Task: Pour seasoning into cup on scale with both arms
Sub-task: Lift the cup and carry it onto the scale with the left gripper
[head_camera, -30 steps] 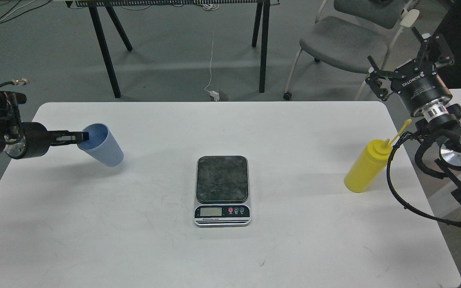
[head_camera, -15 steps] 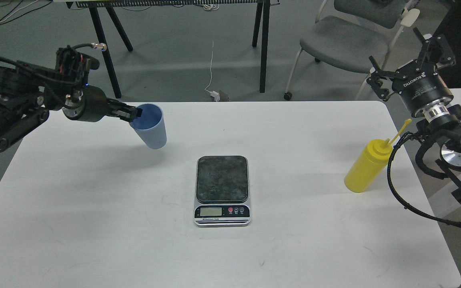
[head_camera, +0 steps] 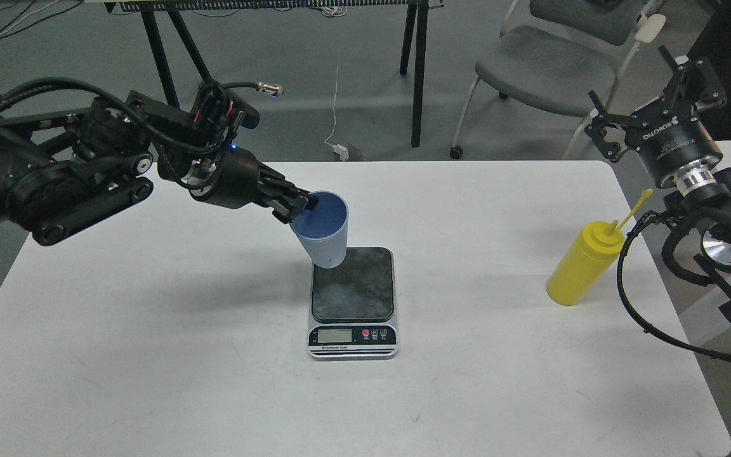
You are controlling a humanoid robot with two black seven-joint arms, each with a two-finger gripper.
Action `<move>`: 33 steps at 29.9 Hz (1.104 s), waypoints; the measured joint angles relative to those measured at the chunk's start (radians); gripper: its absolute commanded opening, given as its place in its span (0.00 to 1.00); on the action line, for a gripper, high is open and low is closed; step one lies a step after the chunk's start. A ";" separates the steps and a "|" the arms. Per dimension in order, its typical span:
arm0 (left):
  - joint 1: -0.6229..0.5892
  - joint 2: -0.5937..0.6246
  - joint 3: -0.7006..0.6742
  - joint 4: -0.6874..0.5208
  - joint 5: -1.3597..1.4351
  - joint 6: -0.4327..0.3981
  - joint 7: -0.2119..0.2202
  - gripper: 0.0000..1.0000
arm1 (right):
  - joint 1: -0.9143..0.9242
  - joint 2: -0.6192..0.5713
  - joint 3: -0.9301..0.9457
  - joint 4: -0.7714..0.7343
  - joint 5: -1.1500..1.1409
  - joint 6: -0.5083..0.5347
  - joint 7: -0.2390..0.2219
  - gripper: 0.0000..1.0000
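Cup (head_camera: 324,231) in left pincer (head_camera: 302,205)

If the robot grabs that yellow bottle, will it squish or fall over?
The yellow bottle looks like soft plastic, so it would probably dent a little under a squeeze. It is tall and narrow, so a sideways nudge could tip it. Its thin spout sticks out and looks fairly stiff. The right tool is open, well above it.
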 measured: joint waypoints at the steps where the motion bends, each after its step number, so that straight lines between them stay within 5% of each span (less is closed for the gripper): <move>1: 0.001 -0.001 0.000 -0.003 0.006 0.000 0.000 0.00 | 0.000 0.000 0.000 0.000 0.000 0.000 0.000 1.00; 33: 0.073 -0.223 0.001 0.204 0.016 0.000 0.000 0.02 | -0.039 -0.019 0.008 0.005 0.000 0.000 0.008 1.00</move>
